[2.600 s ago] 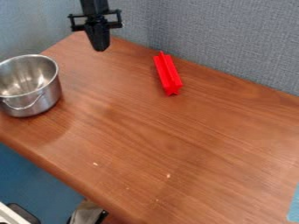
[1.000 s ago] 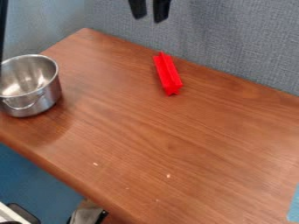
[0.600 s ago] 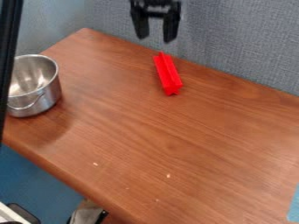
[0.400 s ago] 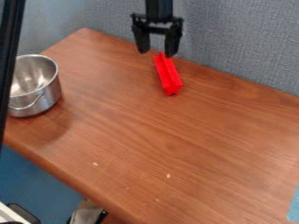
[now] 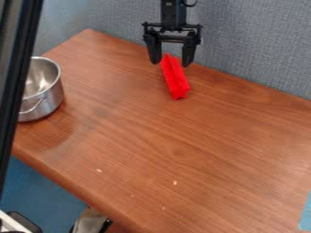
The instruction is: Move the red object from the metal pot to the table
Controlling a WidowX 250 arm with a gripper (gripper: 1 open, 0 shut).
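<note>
Along the left edge a dark, blurred upright bar [image 5: 21, 64] crosses the view, close to the lens, and hides part of the metal pot [image 5: 36, 86] behind it. That pot is round and shiny, with a reflective inside that shows nothing lying in it (as far as the bar lets one see), and it stands on the left end of the table [image 5: 158, 155]. Reddish-brown wood with visible grain makes up the tabletop, its near edge rounded, with a couple of pale specks toward the front.

Further right, near the far edge, the red object [image 5: 176, 76] lies flat on the wood, well apart from the pot. It is a bright red plastic bar, elongated, set at a slant. Above its far end hangs the gripper [image 5: 173, 58], black, pointing steeply down, its two fingers [image 5: 151, 53] spread wide on either side of the bar's end; it grasps nothing. Whether the tips touch the wood cannot be told. Behind everything runs a grey-blue textured wall [image 5: 255, 41].
</note>
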